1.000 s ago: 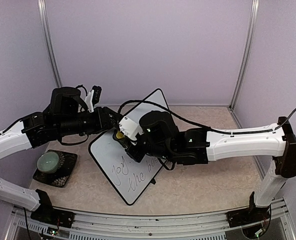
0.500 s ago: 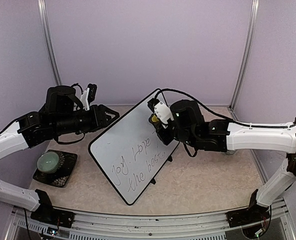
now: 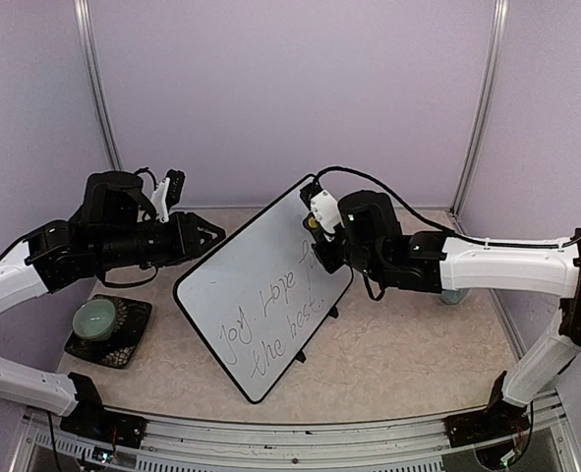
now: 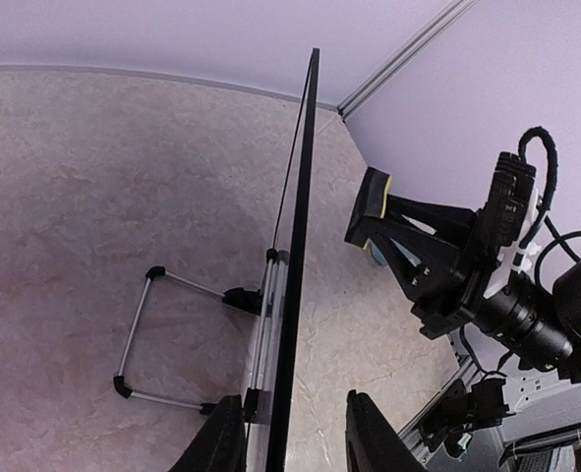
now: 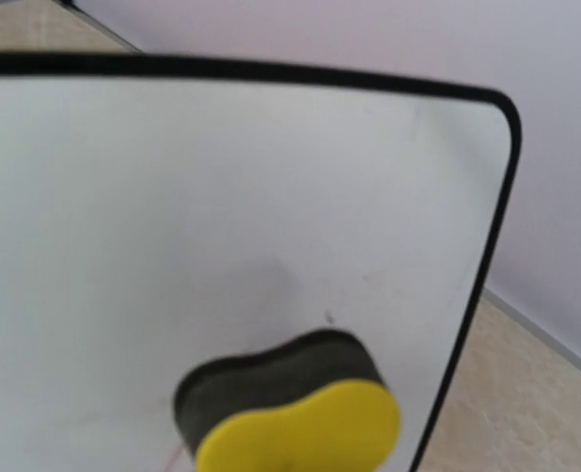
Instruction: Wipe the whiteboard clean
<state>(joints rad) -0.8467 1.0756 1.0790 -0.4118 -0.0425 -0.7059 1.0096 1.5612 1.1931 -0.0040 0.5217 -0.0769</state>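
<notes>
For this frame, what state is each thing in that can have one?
whiteboard: propped on its wire stand, handwriting not yet erased.
eraser: clamped in the right gripper, apart from the board.
left gripper: open, jaws either side of the board's edge.
right gripper: shut on the eraser.

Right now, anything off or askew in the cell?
Nothing damaged or spilled. The whiteboard stands askew, turned diagonal to the table edge, propped on its wire stand; handwriting covers its lower half.

place: robot lab cell | lilac panels, aluminium posts (stone-look table)
</notes>
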